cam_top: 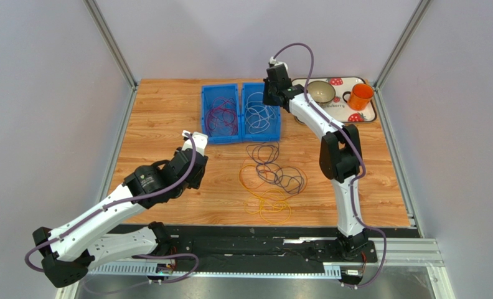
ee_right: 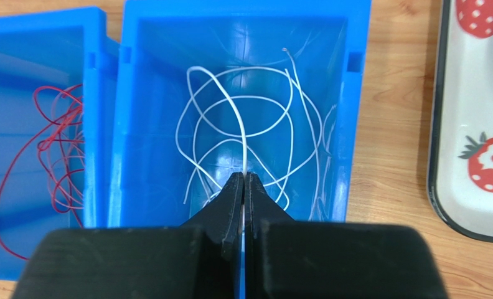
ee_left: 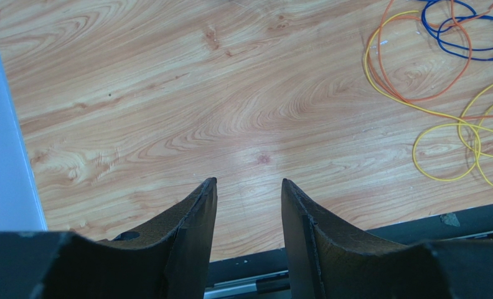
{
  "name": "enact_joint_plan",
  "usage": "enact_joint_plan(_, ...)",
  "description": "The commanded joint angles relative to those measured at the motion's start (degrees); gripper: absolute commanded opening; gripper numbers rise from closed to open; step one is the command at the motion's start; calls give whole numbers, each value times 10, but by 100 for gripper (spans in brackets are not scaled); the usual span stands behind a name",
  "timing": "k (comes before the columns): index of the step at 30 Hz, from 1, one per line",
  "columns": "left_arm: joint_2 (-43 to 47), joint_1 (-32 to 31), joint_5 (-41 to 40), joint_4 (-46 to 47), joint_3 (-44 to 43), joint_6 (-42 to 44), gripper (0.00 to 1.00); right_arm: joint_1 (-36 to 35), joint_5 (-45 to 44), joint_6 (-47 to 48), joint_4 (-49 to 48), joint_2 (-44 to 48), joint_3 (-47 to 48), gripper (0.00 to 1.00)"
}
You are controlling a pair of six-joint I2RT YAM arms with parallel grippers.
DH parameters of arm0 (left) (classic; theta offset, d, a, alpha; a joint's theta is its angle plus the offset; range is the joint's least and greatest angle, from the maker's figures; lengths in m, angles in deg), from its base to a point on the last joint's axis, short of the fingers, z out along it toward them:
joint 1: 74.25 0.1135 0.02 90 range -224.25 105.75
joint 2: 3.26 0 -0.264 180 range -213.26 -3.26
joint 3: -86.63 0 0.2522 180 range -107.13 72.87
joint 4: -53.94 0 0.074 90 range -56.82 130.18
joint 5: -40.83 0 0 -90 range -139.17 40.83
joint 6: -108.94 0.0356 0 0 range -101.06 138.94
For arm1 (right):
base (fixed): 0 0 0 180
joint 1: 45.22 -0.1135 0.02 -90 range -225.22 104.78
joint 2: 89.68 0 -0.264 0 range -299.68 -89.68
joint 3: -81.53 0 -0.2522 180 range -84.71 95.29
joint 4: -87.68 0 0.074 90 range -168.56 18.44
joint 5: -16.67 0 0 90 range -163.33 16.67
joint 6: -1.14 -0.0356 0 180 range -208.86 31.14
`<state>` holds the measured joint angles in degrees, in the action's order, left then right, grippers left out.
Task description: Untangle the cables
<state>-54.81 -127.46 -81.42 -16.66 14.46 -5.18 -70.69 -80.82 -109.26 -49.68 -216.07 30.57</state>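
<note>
The left claw [ee_left: 248,182] is held over bare wood on the left side of the table [cam_top: 162,112]. Its two fingers are set partly apart, and nothing is gripped between them. No cable is touched by it. The loose cables are seen well off to its right.

Behind them, two blue boxes are set side by side at the back of the table. The red cable [ee_right: 59,156] is coiled in the left box [cam_top: 220,139]. The white cable [ee_right: 243,118] is looped in the right box [ee_right: 353,112].

The right claw [ee_right: 243,175] is hung over the right box and is pointed down into it. Its fingers are pressed tight together, and one strand of the white cable is pinched at their tips. The rest of that cable is seen lying in loops on the floor of the box.

In front of the boxes, three more cables are piled in a loose tangle on the open wood. The dark blue cable [cam_top: 272,169] is laid nearest the boxes. The orange cable [ee_left: 415,99] is crossed over it. The yellow cable [ee_left: 443,124] is spread nearest the front edge.

At the far right back corner, a white tray [cam_top: 375,107] with strawberries on it is placed. A bowl [cam_top: 321,91] and an orange mug [cam_top: 360,96] are stood on it.
</note>
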Motion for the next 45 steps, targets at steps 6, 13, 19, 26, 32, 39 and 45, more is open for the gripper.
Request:
enact_joint_plan(6, -3, -1, -11, 6, 1, 7, 51, -8, 12, -7, -16, -6, 12, 0)
enact_joint_plan(13, -4, -1, -11, 6, 1, 7, 51, -16, 30, 7, 4, 16, 9, 54)
enact_joint_plan(19, -2, -1, -11, 7, 0, 7, 51, -29, 19, 16, 11, 89, -9, 66)
enact_joint_plan(26, 3, -1, -9, 5, 0, 5, 51, -38, 21, 4, -11, 197, -124, 64)
enact_joint_plan(32, 3, -1, -2, 8, 0, 6, 51, -42, 22, -5, -14, 292, -245, 63)
enact_joint_plan(39, -2, -1, 38, 20, -4, -7, 52, -44, 32, -39, -12, 394, -388, 62)
enact_joint_plan(45, -31, -2, 106, 89, 4, -29, 57, -45, 43, -67, -26, 479, -500, 62)
